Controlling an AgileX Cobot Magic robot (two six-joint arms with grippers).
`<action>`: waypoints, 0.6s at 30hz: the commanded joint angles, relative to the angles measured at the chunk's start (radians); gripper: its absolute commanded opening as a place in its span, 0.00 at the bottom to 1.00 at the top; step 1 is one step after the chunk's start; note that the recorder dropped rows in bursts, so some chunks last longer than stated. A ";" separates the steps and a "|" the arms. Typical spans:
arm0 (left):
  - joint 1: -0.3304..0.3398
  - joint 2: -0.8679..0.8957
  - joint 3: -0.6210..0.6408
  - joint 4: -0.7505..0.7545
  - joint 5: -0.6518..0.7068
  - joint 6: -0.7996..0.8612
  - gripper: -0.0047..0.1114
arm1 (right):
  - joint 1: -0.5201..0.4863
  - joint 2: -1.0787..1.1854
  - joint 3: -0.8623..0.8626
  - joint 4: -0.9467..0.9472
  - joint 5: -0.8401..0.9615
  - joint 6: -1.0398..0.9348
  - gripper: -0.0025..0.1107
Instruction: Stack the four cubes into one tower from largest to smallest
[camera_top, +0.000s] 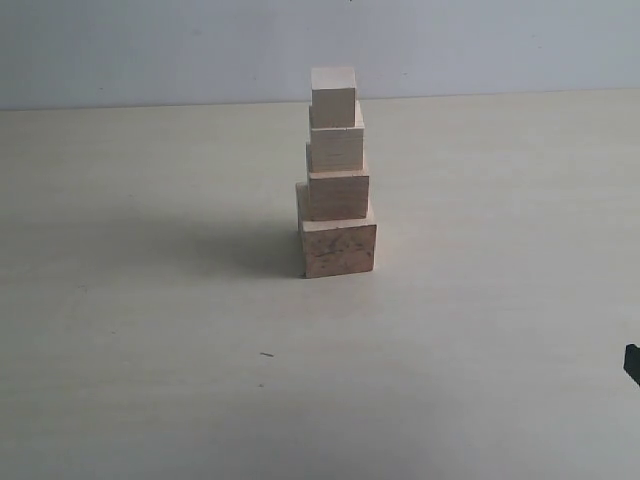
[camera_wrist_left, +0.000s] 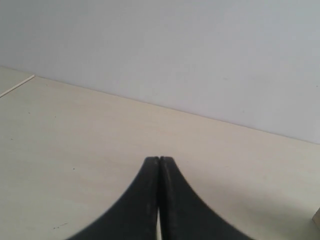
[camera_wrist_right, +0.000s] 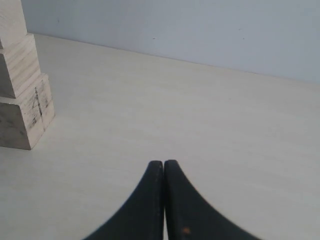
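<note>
The pale table (camera_top: 140, 380) fills most of the exterior frame, with a plain grey-white wall (camera_top: 150, 45) across the top. A tiny dark speck (camera_top: 266, 354) lies on the table below and left of centre. A small dark shape (camera_top: 632, 362) pokes in at the right edge; I cannot tell what it is.

The tower (camera_top: 337, 170) stands just above the frame's centre. The largest cube (camera_top: 338, 250), marked with darker grain, rests on the table. The second cube (camera_top: 338, 195), the third cube (camera_top: 336, 148) and the smallest cube (camera_top: 333, 95) sit on it in turn, in slightly uneven steps.

The left tool (camera_wrist_left: 159, 165) is clenched, fingers pressed together on nothing, above the table. The right tool (camera_wrist_right: 163, 167) is likewise clenched and empty. In its wrist view the tower's lower cubes stand ahead and off to one side, well apart from the fingertips.
</note>
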 joint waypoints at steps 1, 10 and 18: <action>-0.004 -0.006 0.004 -0.005 -0.011 -0.003 0.04 | -0.004 -0.001 0.005 0.001 -0.013 -0.005 0.02; -0.004 -0.006 0.004 -0.005 -0.007 -0.001 0.04 | -0.004 -0.229 0.005 0.001 0.032 -0.005 0.02; -0.004 -0.006 0.004 -0.005 -0.010 -0.001 0.04 | -0.004 -0.642 0.005 0.054 0.243 0.013 0.02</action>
